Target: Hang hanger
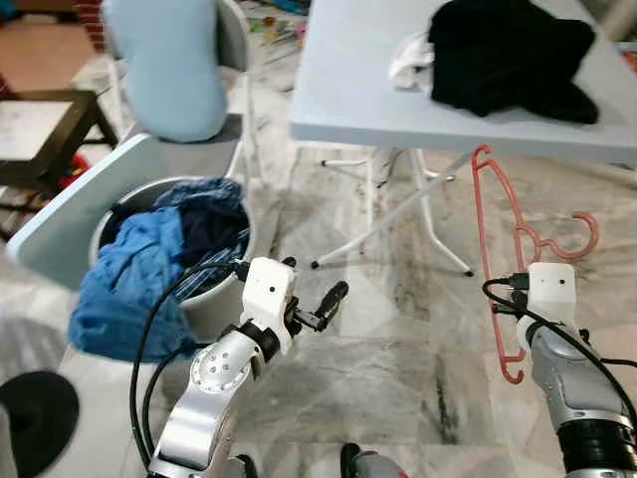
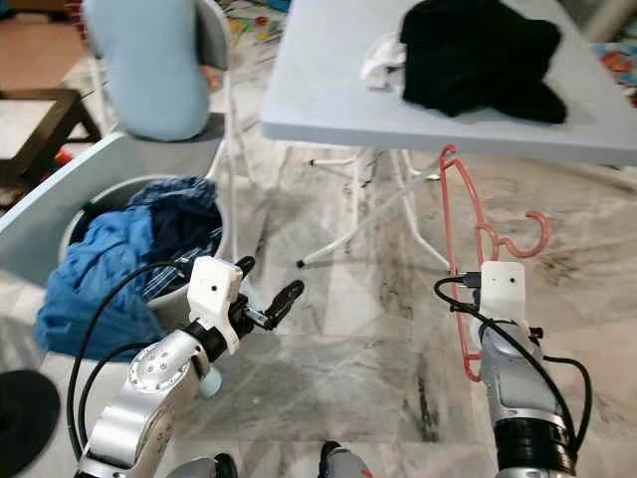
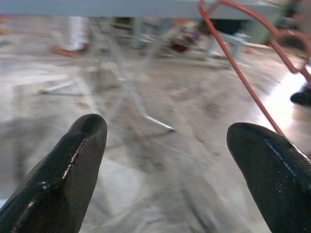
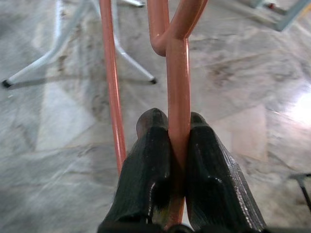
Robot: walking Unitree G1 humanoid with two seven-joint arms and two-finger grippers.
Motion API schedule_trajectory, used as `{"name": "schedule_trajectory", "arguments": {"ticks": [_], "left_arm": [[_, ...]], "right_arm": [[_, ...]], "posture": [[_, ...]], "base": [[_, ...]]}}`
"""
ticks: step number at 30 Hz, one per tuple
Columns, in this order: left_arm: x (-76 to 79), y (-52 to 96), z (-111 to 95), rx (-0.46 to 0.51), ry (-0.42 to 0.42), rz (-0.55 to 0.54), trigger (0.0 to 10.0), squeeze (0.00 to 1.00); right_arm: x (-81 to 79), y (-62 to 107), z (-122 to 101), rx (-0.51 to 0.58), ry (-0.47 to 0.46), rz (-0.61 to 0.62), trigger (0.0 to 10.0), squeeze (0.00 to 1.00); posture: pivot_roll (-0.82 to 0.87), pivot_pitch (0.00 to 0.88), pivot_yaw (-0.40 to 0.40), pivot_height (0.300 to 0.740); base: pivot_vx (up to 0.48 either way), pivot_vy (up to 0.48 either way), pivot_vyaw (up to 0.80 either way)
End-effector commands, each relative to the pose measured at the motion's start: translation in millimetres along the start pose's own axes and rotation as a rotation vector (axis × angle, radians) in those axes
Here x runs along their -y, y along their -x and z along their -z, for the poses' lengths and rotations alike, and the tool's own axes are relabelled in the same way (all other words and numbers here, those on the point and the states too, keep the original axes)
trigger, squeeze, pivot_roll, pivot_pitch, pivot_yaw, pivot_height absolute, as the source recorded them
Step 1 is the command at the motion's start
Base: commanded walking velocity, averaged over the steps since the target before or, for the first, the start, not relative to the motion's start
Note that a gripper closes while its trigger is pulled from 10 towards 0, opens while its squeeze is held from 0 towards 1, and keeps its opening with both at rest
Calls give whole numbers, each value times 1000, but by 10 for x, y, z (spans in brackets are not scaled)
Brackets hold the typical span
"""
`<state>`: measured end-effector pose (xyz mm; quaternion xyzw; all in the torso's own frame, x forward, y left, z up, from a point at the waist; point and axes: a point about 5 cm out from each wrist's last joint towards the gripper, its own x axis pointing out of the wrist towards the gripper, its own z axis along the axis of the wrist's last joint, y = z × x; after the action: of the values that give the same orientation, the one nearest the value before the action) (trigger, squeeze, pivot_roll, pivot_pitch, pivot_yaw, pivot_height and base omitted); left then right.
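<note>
Salmon-pink plastic hanger (image 1: 490, 249) sits clamped in your right gripper (image 4: 177, 145); left gripper (image 3: 165, 165) gapes empty; next, find a rail

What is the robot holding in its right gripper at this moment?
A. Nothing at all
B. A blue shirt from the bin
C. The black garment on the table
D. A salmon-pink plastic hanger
D: in the right wrist view the two black fingers are clamped on a bar of the salmon-pink hanger, and the head camera shows the hanger rising from the right gripper, just below the table's edge.
</note>
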<state>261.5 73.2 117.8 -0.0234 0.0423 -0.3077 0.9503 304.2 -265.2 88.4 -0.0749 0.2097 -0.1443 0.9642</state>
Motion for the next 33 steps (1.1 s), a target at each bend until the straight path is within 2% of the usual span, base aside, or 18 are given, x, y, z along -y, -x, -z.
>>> {"name": "schedule_trajectory", "arguments": {"ticks": [1, 15, 16, 17, 18, 19, 33], "left_arm": [[70, 9, 9, -10, 3, 42, 10000, 0], [128, 20, 14, -16, 9, 102, 10000, 0], [135, 20, 19, -20, 7, 108, 10000, 0], [135, 20, 19, -20, 7, 108, 10000, 0], [143, 19, 22, -21, 5, 113, 10000, 0], [155, 18, 24, -22, 4, 120, 10000, 0], [186, 22, 36, -35, -14, 138, 10000, 0]], "right_arm": [[21, 20, -63, 31, -6, 12, 0, 0], [-10, 14, -95, 37, -23, 4, 0, 0], [-20, 17, -84, 33, -22, -1, 1412, 0], [-20, 17, -84, 33, -22, -1, 1412, 0], [-28, 20, -76, 29, -21, -5, 9725, 0], [-33, 21, -71, 25, -17, -8, 10000, 0], [-89, 14, -92, 21, -26, -36, 10000, 0]], "posture": [[-47, 207, -54, 740], [-48, 205, -50, 740], [-48, 205, -50, 740], [-48, 205, -50, 740], [-48, 205, -50, 740], [-48, 205, -50, 740], [-46, 202, -53, 740]], "base": [[300, 0, -800], [441, 0, -748], [465, 0, -694], [465, 0, -694], [465, 0, -688], [461, 0, -800], [422, 0, -800]]}}
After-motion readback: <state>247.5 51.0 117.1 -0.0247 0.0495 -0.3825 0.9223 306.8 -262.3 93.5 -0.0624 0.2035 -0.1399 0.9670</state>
